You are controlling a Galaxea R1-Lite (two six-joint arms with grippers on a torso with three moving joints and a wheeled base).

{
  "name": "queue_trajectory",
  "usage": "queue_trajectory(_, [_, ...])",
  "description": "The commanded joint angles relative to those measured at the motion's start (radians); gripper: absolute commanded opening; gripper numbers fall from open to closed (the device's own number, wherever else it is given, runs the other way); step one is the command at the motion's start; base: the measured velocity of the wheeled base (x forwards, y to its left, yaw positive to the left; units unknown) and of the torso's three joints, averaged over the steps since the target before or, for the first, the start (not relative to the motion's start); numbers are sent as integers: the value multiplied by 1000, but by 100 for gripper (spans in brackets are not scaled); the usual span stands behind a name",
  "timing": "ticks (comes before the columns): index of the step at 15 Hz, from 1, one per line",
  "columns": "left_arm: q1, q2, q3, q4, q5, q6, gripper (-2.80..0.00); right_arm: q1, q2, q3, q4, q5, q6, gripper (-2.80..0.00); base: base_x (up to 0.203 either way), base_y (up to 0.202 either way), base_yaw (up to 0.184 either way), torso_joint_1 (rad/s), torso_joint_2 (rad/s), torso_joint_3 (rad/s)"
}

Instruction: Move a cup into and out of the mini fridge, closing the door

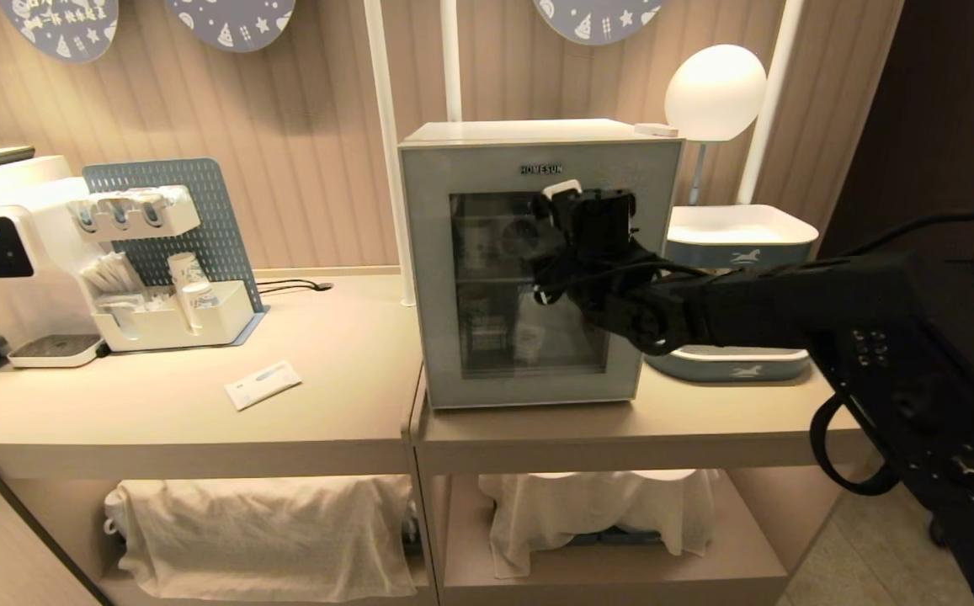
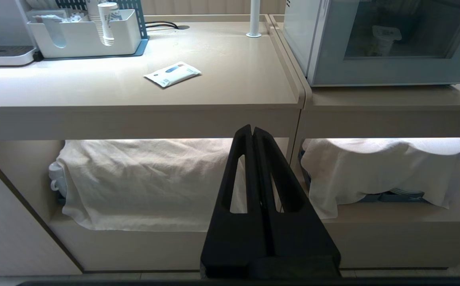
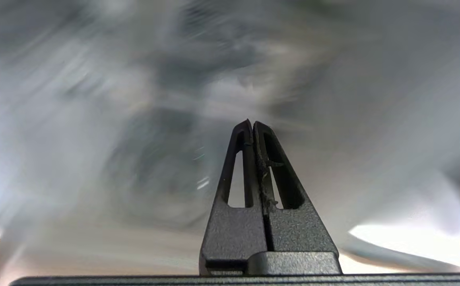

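Note:
The white mini fridge [image 1: 537,135], marked HOMESUN, stands on the counter with its grey-blue glass door [image 1: 436,295] shut. In the left wrist view the cup [image 2: 385,37], a small white tub with a flat lid, shows dimly through the door [image 2: 333,67] on a shelf inside. My right gripper [image 3: 252,123] is shut with nothing in it. The right arm reaches in from the right and holds the gripper [image 1: 550,244] close in front of the door's window, at upper-middle height. My left gripper [image 2: 252,129] is shut and empty, parked low in front of the counter's lower shelf.
A water dispenser [image 1: 7,252] and a white organiser with tall paper cups [image 1: 175,311] stand at the left. A flat packet [image 1: 262,384] lies on the counter. A globe lamp [image 1: 714,93] and stacked trays [image 1: 739,231] sit right of the fridge. White cloths [image 1: 268,530] cover the lower shelf.

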Motion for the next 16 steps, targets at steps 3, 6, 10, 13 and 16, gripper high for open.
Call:
queue_trajectory(3, [0, 1, 0, 0, 1, 0, -280, -41, -283, 179, -63, -174, 3, -280, 0, 0, 0, 0, 0, 0])
queue_trajectory(6, [0, 1, 0, 0, 1, 1, -280, -85, -652, 395, -85, -297, -3, -280, 0, 0, 0, 0, 0, 0])
queue_trajectory(10, [0, 1, 0, 0, 1, 0, -280, -206, -1191, 682, 3, -428, -7, -280, 0, 0, 0, 0, 0, 0])
queue_trajectory(13, [0, 1, 0, 0, 1, 0, -280, -369, -1579, 956, 88, -456, -8, -280, 0, 0, 0, 0, 0, 0])
queue_trajectory(16, [0, 1, 0, 0, 1, 0, -280, -456, -1936, 1279, 170, -434, -4, -280, 0, 0, 0, 0, 0, 0])
